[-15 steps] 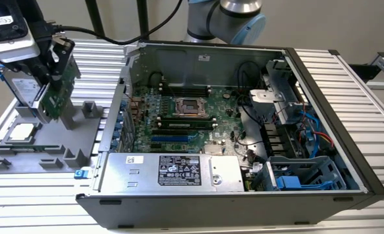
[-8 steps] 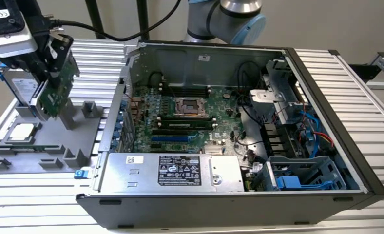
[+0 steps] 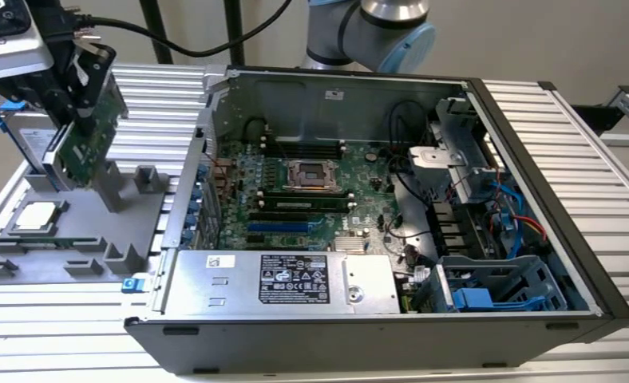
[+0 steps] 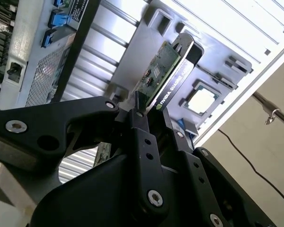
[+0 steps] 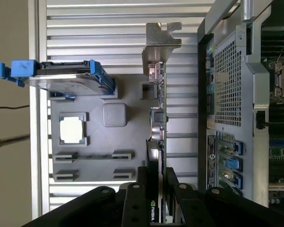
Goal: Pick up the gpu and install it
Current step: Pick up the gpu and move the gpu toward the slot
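The gpu (image 3: 89, 132) is a green board with a silver end bracket (image 5: 161, 40), and it stands upright over the grey holder tray (image 3: 69, 239) at the exterior view's left. My gripper (image 3: 81, 92) is shut on its upper edge. In both wrist views the black fingers (image 4: 139, 127) pinch the card (image 4: 168, 71) from both faces. The card runs edge-on (image 5: 157, 118) away from the gripper (image 5: 157, 172) in the first wrist view. Whether its lower edge still sits in the tray's slot I cannot tell.
A hard drive in a blue frame (image 3: 21, 136) stands in the tray beside the card, with a processor chip (image 3: 37, 215) in front of it. The open computer case (image 3: 528, 159) lies to the exterior view's right, showing motherboard (image 3: 304, 199) and power supply (image 3: 282, 279). Everything rests on a slatted metal table (image 3: 155, 104).
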Available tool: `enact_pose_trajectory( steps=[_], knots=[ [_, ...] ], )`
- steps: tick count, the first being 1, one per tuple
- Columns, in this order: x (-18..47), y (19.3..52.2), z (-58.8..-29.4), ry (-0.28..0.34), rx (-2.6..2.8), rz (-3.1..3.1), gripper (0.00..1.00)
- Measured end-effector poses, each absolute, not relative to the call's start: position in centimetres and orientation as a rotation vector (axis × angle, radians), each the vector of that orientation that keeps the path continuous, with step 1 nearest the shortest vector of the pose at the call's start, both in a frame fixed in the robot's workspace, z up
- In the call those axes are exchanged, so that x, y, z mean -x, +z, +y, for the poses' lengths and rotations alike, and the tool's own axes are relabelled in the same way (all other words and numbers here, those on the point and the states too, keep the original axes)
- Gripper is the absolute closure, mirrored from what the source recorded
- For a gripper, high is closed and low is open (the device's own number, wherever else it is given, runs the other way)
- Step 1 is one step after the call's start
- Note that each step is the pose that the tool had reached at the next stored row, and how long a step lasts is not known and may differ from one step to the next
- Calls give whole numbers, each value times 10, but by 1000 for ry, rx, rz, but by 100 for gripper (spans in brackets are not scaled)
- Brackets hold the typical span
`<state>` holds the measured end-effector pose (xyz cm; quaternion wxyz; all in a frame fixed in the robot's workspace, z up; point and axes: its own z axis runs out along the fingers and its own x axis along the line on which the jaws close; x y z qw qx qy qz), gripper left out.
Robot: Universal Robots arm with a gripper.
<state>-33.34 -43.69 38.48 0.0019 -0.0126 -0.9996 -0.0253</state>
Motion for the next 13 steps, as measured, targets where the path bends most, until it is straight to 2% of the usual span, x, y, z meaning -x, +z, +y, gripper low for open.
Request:
enact_pose_trajectory(
  steps=[13],
  knots=[
    [333, 403, -437, -79, 39, -3136, 100]
  ],
)
